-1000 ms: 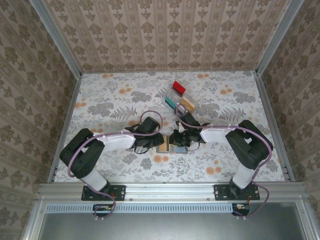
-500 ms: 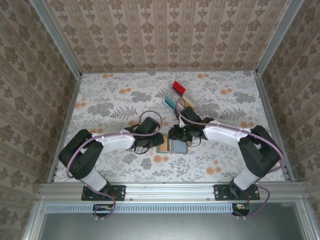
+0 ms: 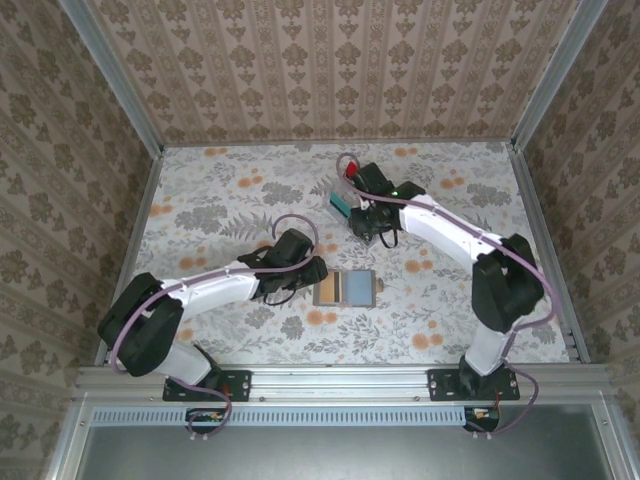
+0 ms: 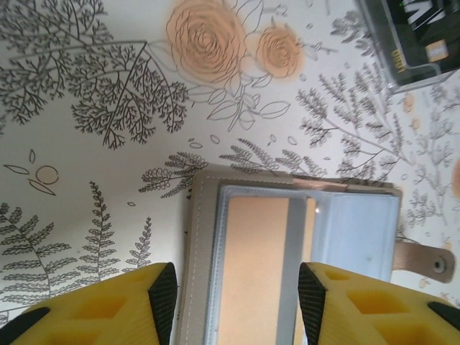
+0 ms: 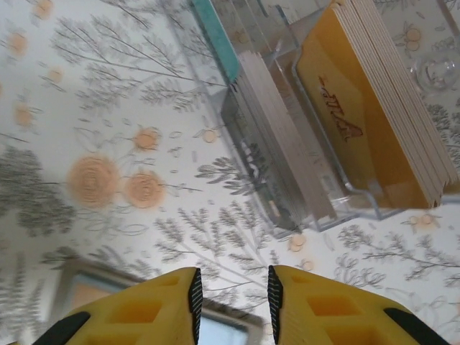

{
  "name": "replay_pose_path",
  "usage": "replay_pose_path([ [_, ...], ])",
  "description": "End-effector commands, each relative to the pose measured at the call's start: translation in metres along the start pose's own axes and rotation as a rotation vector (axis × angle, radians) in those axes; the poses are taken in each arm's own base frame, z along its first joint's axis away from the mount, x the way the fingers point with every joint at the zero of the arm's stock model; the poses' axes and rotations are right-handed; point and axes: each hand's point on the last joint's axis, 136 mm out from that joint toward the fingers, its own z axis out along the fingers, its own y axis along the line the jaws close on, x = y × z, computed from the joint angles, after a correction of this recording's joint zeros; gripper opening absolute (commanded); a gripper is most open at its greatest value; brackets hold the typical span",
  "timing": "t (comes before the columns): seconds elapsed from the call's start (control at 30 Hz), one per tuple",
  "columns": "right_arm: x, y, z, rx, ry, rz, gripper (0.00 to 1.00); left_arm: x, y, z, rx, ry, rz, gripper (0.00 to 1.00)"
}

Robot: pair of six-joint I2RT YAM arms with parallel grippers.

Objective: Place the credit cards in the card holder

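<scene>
Here the left arm lies stretched low across the desk [image 3: 220, 200], its left fingers [image 4: 164, 296] spread open either side of the near edge of the card holder [image 4: 356, 233], which lies open on the desk. The right arm reaches far forward over the clear rack [image 5: 287, 183] of credit cards [image 5: 359, 122]; the right fingers [image 5: 192, 298] hang slightly apart, empty.

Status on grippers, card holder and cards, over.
Left gripper open, straddling the flat grey folding card holder. Holder open, beige plastic card pocketed. Right gripper open, empty, over clear plastic rack of cards. No obstruction seen.
</scene>
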Motion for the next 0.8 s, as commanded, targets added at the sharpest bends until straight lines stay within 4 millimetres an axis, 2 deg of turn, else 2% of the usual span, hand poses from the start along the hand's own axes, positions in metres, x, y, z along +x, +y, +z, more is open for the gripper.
replay_pose_path([
  [0.0,0.008,-0.015,0.011,0.124,0.095,-0.146,0.33,-0.005,0.010,-0.010,-0.029,-0.035,0.006,0.53],
  [0.23,-0.004,-0.009,0.031,0.153,0.113,-0.211,0.32,-0.011,0.018,-0.020,-0.030,-0.074,-0.018,0.56],
  [0.5,-0.016,-0.027,0.038,0.266,0.089,-0.211,0.33,-0.011,0.023,-0.021,-0.031,-0.069,-0.032,0.56],
  [0.77,-0.013,-0.036,0.047,0.276,0.121,-0.191,0.34,-0.008,0.024,-0.017,-0.027,-0.056,-0.043,0.56],
])
